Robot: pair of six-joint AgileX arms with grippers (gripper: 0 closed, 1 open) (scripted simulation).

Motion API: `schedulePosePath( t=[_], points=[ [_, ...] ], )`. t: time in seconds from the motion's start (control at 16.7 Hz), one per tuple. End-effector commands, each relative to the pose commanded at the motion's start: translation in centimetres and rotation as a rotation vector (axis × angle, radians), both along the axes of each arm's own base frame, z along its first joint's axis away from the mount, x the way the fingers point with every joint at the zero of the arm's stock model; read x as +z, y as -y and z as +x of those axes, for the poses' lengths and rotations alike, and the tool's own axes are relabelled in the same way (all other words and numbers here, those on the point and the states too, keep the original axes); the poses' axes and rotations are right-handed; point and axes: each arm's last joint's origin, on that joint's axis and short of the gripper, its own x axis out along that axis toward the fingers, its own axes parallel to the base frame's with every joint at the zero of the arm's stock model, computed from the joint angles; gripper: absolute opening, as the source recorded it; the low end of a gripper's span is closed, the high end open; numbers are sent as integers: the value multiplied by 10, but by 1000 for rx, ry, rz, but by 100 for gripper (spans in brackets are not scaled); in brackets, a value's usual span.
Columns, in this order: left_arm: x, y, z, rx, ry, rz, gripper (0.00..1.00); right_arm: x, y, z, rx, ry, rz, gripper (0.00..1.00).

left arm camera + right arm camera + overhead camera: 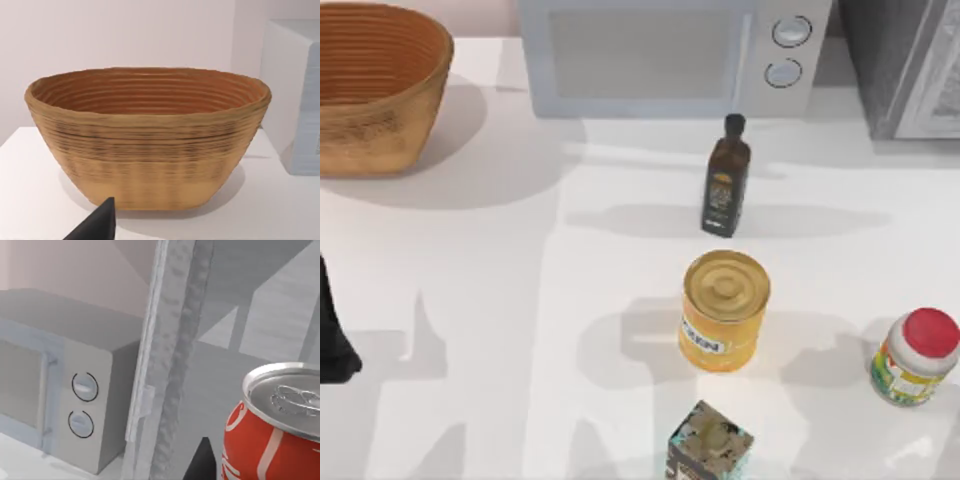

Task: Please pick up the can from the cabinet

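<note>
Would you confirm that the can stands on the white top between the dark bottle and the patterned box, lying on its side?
Not quite: the can stands upright, lid up, as the top view shows. It is indeed between the bottle and the box on the white top.

Surface: a table (520, 300), its flat white top carrying everything.
Back: basket (370, 90), microwave (670, 55).
Middle: dark bottle (726, 180), the can (723, 310) standing upright.
Front: red-capped jar (915, 357), patterned box (710, 442).
</note>
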Motion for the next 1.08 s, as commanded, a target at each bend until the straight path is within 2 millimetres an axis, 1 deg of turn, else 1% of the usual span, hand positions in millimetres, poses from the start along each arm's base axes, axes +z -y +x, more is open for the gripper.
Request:
schedulePosePath(
  t=[0.12, 0.24, 0.3, 0.42, 0.6, 0.72, 0.84, 1.08],
  points=[
    [0, 0, 0, 0, 0, 0, 100, -27, 35, 7, 88, -46, -1, 0],
    [0, 0, 0, 0, 0, 0, 100, -60, 65, 7, 174, -86, 12, 0],
    [0, 0, 0, 0, 0, 0, 100, -77, 77, 4, 214, -102, 21, 0],
    [0, 0, 0, 0, 0, 0, 100, -110, 95, -4, 280, -124, 42, 0],
    [0, 0, 0, 0, 0, 0, 100, -151, 109, -18, 338, -142, 75, 0],
    [0, 0, 0, 0, 0, 0, 100, -169, 111, -24, 354, -149, 97, 0],
    [0, 0, 0, 0, 0, 0, 100, -179, 112, -28, 359, -152, 112, 0],
    [0, 0, 0, 0, 0, 0, 100, -180, 112, -28, 359, -153, 114, 0]
  ],
)
